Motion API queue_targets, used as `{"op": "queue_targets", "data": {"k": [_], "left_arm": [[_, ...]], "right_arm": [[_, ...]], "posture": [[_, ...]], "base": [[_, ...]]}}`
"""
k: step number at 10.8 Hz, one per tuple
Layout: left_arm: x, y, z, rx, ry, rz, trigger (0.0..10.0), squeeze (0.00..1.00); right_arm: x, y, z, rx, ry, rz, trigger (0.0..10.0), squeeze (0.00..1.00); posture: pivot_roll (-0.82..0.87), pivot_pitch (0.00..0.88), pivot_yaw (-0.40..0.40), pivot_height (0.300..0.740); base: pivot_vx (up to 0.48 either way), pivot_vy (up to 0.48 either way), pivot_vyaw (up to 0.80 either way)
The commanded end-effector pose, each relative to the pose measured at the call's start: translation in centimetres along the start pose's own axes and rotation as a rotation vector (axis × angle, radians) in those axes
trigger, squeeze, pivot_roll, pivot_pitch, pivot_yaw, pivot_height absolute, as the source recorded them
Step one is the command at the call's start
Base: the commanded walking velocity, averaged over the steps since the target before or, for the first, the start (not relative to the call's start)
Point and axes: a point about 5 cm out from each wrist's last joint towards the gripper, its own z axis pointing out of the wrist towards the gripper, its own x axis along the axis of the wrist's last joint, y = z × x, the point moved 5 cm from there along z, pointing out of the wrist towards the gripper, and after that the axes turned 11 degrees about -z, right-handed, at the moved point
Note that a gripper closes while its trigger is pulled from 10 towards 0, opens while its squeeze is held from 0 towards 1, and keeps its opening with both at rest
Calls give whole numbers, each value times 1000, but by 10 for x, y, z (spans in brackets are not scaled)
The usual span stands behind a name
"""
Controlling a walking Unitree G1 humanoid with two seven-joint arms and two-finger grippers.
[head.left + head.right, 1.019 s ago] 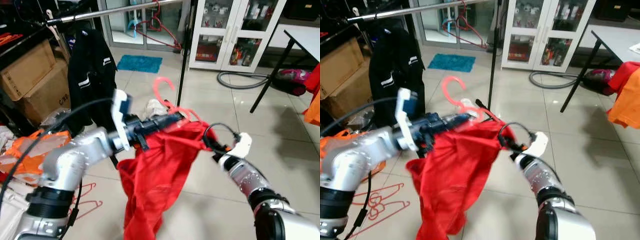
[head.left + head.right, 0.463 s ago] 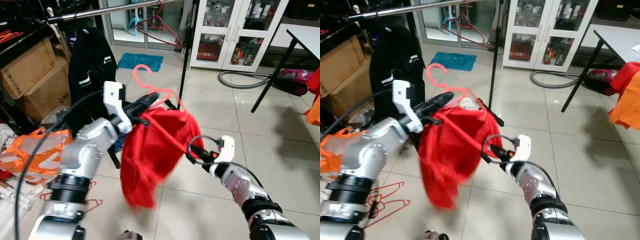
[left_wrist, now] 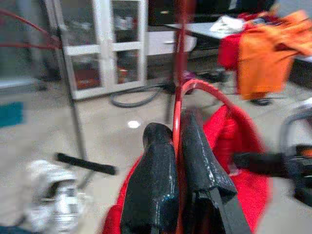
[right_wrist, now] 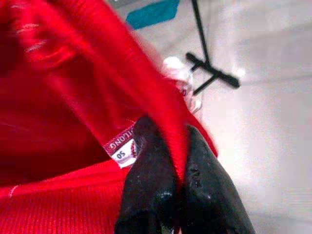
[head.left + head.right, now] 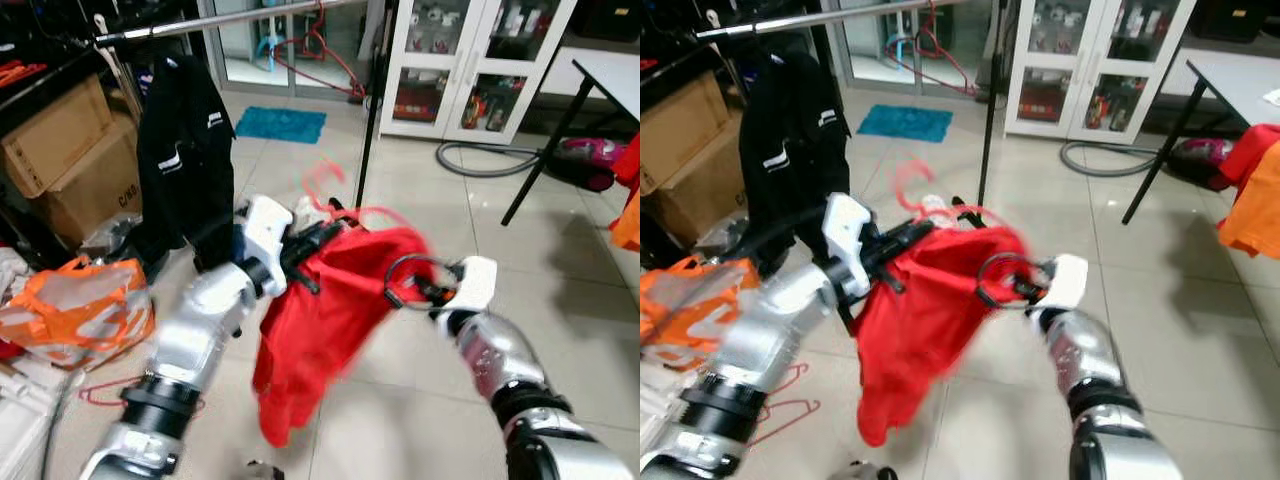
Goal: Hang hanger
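left tool (image 3: 176, 146) pinching thin red wire hanger (image 3: 178, 68) | right tool (image 4: 171, 161) pinching soft knit red garment (image 5: 320, 320) | metal rail (image 5: 230, 19) above

Hanger (image 5: 325, 180): pink-red plastic. Garment (image 5: 320, 330) on it: solid red, with a white neck label (image 4: 122, 147) printed in red. Left hand (image 3: 178, 161) and right hand (image 4: 168, 175): glossy black fingers; arms silver with white wrist housings. Jacket (image 5: 185, 150) on the rail: black with small white marks. Floor mat (image 5: 280, 126): teal. Cabinet (image 5: 470, 60): white-framed. Bag (image 5: 75, 310): orange. Floor tiles (image 5: 560, 290): pale beige.
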Motion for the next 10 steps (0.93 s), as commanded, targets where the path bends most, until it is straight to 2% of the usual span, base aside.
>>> {"op": "queue_targets", "data": {"k": [1,2,3,4,5,8,9,10], "left_arm": [[19,-7,0,43,76,69,10000,0],[14,-6,0,51,70,115,10000,0],[0,5,-1,25,48,132,10000,0],[-5,9,0,25,42,119,10000,0],[-9,12,1,26,45,119,10000,0],[-14,22,2,-15,51,72,10000,0],[-20,32,-1,-77,19,58,10000,0],[-40,49,-11,-223,-91,75,10000,0]], "right_arm": [[-3,12,-4,-60,-17,-81,0,0],[8,25,-6,-160,34,-210,0,0],[25,33,-6,-228,79,-320,0,0],[33,33,-5,-235,99,-351,10000,0],[42,33,-4,-239,123,-380,10000,0],[38,35,-4,-260,117,-313,10000,0],[39,36,-4,-263,121,-310,10000,0],[53,39,-3,-275,166,-253,10000,0]], "posture": [[-57,0,13,740],[-55,0,12,740],[-59,0,14,740],[-62,0,16,740],[-61,0,16,740],[-62,0,16,740],[-63,0,16,740],[-59,0,18,740]], "base": [[0,0,0],[0,0,0],[0,0,0],[0,0,0],[247,0,0],[271,0,0],[274,0,0],[0,0,0]]}}
